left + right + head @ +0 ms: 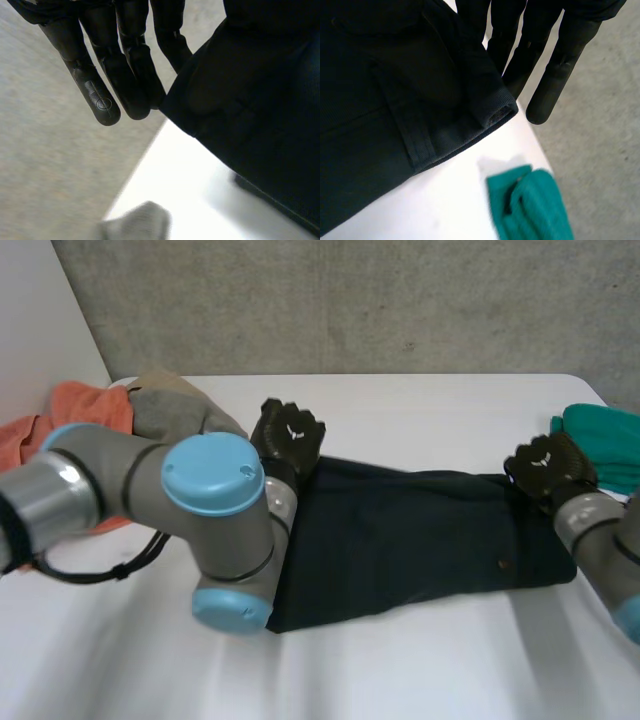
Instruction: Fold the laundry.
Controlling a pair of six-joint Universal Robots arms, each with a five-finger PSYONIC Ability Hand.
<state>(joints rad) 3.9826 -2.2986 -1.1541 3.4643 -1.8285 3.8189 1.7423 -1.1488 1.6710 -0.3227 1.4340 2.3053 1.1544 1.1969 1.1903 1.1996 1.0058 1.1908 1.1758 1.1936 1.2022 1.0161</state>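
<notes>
While reading the head view, find dark garment held stretched out above middle of white table, long axis running side to side. Find left hand at its far left corner and right hand at its far right corner. Left wrist view: fingers straight and close together, corner of cloth lying against their palm side and raised clear of table; read as pinched against a hidden thumb. Right wrist view: fingers straight, hemmed corner tucked beside them and lifted off table; read likewise as a pinch. On table: orange cloth and grey cloth near left arm, green cloth just beside right hand. Judged step: laying garment out flat, far edge gripped. Next move calls for lowering both corners together and laying garment down on table, kept level, clear of green cloth.
</notes>
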